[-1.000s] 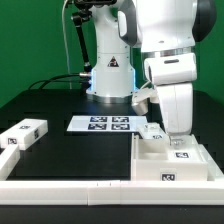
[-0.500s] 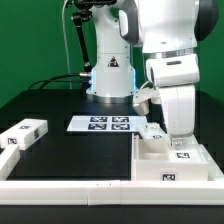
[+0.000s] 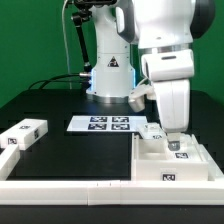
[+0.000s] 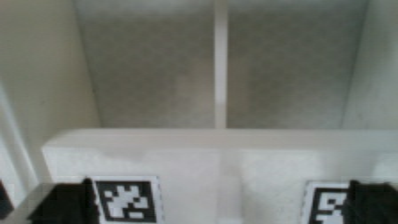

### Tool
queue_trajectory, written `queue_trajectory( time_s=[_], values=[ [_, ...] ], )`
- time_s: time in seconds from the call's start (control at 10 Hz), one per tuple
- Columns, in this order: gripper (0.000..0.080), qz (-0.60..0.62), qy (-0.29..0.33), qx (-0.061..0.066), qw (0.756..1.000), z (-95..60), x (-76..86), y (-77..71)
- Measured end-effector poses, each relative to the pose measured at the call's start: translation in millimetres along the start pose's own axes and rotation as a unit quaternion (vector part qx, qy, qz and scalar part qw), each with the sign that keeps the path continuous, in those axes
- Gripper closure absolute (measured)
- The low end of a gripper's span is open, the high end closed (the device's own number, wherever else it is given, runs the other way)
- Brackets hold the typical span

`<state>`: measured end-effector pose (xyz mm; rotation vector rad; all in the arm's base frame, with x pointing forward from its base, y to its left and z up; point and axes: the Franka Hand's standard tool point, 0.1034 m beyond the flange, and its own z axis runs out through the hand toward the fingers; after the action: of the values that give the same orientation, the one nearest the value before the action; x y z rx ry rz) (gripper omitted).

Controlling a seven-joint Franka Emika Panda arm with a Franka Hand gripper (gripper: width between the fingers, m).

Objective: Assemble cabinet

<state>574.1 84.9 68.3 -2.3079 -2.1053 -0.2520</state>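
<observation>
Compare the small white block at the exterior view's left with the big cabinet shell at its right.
The block is small and solid-looking; the cabinet shell is far larger and open on top. The block lies alone; the cabinet shell sits right under the claw. Both are white and carry black-and-white tags.

Robotics lab, this one: my arm's base (image 3: 110,78) stands at the far edge of a black table (image 3: 70,155), green backdrop (image 3: 30,40) behind, the marker board (image 3: 100,124) lying flat, a white border rail (image 3: 60,184) along the near edge.
</observation>
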Motion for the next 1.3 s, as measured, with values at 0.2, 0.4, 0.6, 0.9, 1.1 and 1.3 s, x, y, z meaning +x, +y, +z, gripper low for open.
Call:
queue_trajectory(
  time_s=[0.2, 0.4, 0.6, 0.9, 1.1, 1.3],
  values=[
    [0.0016, 0.038, -0.001, -0.023, 0.999, -15.6, -2.4, -27.5],
    [0.0005, 0.038, -0.004, -0.03, 0.999, -24.3, -2.9, -63.5],
    [0.0002, 0.015, -0.007, -0.029, 0.999, -22.6, -3.1, -89.0],
    [0.0002, 0.018, -0.007, -0.029, 0.999, -21.8, -4.3, -86.9],
    [0.0002, -0.111, -0.014, -0.021, 0.993, -15.5, -6.9, -92.4],
    [0.0002, -0.166, -0.02, -0.014, 0.986, -11.1, 6.9, -109.4]
  ],
)
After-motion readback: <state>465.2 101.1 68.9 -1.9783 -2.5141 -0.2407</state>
